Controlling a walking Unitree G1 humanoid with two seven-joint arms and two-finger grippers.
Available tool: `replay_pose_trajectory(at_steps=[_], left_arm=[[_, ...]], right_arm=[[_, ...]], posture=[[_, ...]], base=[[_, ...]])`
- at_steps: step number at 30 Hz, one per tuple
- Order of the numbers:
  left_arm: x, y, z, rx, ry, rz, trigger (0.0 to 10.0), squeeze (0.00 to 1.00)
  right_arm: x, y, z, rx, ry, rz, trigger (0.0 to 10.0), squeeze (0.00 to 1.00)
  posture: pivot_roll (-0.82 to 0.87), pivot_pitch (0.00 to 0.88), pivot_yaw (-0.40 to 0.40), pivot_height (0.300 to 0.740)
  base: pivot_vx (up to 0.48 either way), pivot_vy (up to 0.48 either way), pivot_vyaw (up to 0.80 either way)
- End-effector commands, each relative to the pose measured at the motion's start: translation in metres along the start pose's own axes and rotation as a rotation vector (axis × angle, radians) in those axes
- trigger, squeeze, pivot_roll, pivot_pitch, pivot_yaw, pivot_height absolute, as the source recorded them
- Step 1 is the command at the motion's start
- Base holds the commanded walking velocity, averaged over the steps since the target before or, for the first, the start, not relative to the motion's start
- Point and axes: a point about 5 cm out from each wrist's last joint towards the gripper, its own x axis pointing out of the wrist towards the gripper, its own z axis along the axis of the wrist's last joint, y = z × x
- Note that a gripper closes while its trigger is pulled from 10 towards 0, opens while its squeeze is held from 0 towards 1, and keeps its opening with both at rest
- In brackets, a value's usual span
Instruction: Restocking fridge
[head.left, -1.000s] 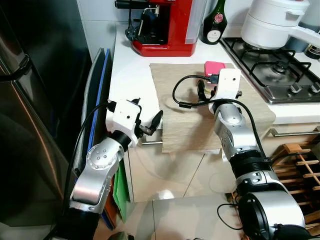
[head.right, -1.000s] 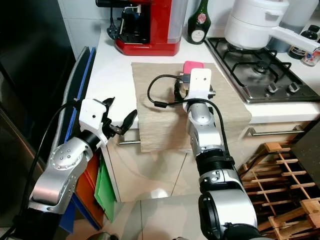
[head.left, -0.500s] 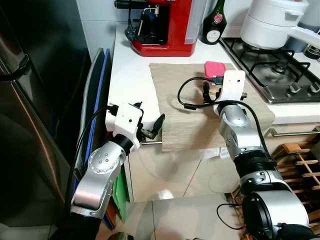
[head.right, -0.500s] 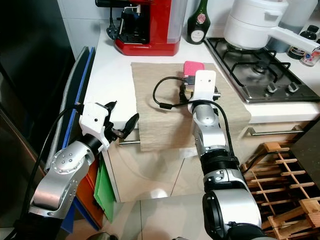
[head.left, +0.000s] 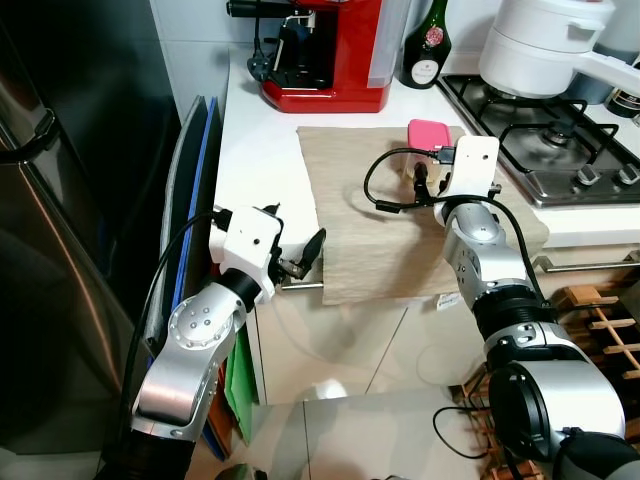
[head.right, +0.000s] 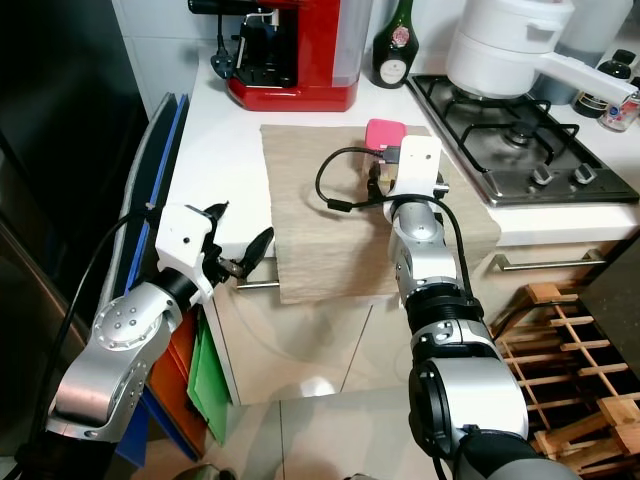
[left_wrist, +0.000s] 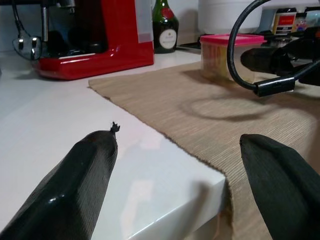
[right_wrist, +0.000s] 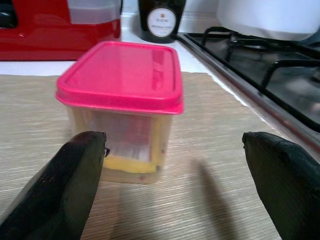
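A clear container with a pink lid (head.left: 428, 134) and yellow contents stands upright on a beige mat (head.left: 360, 230) on the white counter. My right gripper (head.left: 428, 174) hovers low over the mat just in front of it, open, and the container (right_wrist: 122, 100) sits a little beyond the fingertips, toward one finger. My left gripper (head.left: 295, 228) is open at the counter's front edge, by the mat's left corner, with nothing between its fingers (left_wrist: 90, 165). The dark steel fridge (head.left: 60, 200) stands shut on the left.
A red coffee machine (head.left: 330, 60) and a green bottle (head.left: 425, 45) stand at the back of the counter. A gas hob (head.left: 545, 140) with a white pot (head.left: 540, 50) lies to the right. Flat trays (head.left: 195, 180) are slotted between fridge and counter. A wooden rack (head.left: 600, 320) is at the lower right.
My right gripper has moved to the right, no closer to the pink-lidded container. The left gripper stays at the counter's edge, still open.
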Motion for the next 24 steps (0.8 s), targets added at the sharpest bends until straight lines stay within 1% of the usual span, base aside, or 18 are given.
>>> replay_pose_trajectory(at_steps=[1,3,5,6,10,12,14,15,18,20,21,24], left_arm=[[-0.002,-0.002,0.002,0.015,0.004,-0.004,10.0,0.00],[-0.003,-0.003,0.002,0.015,0.004,-0.004,10.0,0.00],[-0.002,-0.004,0.002,0.013,0.004,-0.012,10.0,0.00],[-0.002,-0.004,0.002,0.013,0.004,-0.012,10.0,0.00],[0.001,-0.006,0.003,0.013,0.002,-0.025,10.0,0.00],[0.001,-0.006,0.004,0.014,0.001,-0.027,10.0,0.00],[0.001,-0.006,0.005,0.017,-0.002,-0.028,10.0,0.00],[0.001,-0.006,0.005,0.017,-0.002,-0.028,10.0,0.00],[-0.001,-0.005,0.007,0.021,-0.006,-0.023,10.0,0.00],[-0.002,-0.005,0.007,0.022,-0.006,-0.021,10.0,0.00],[-0.004,-0.005,0.006,0.022,-0.005,-0.016,10.0,0.00],[-0.004,-0.005,0.006,0.021,-0.004,-0.014,10.0,0.00]], right_arm=[[-0.001,-0.010,0.002,-0.033,-0.031,-0.057,10.0,0.00],[-0.002,-0.012,0.002,-0.036,-0.038,-0.069,10.0,0.00],[-0.008,-0.005,0.003,-0.031,-0.061,-0.044,10.0,0.00],[-0.008,-0.005,0.003,-0.031,-0.061,-0.044,10.0,0.00],[-0.012,0.015,-0.002,-0.012,-0.049,0.038,10.0,0.00],[-0.012,0.018,-0.003,-0.006,-0.042,0.048,10.0,0.00],[-0.014,0.026,-0.002,0.006,-0.043,0.081,10.0,0.00],[-0.014,0.026,-0.002,0.006,-0.043,0.081,10.0,0.00],[-0.019,0.037,0.002,0.031,-0.043,0.126,10.0,0.00],[-0.021,0.040,0.003,0.031,-0.043,0.138,10.0,0.00],[-0.026,0.047,0.002,0.027,-0.042,0.156,10.0,0.00],[-0.027,0.053,0.001,0.023,-0.036,0.162,10.0,0.00]], posture=[[0.03,0.030,-0.036,0.740],[0.03,0.030,-0.036,0.740],[0.02,0.027,-0.028,0.740],[0.02,0.027,-0.028,0.740],[0.01,0.027,-0.022,0.740],[0.01,0.027,-0.022,0.740],[0.03,0.025,-0.027,0.740],[0.03,0.025,-0.027,0.740],[0.04,0.024,-0.033,0.740],[0.04,0.023,-0.034,0.740],[0.04,0.017,-0.033,0.740],[0.04,0.016,-0.032,0.740]], base=[[0.000,0.000,0.00],[0.000,0.000,0.00],[0.000,0.000,0.00],[0.000,0.000,0.00],[0.000,0.000,0.00],[0.000,0.000,0.00],[0.000,0.000,0.00],[0.000,0.000,0.00],[0.000,0.000,0.00],[0.000,0.000,0.00],[0.000,0.000,0.00],[0.000,0.000,0.00]])
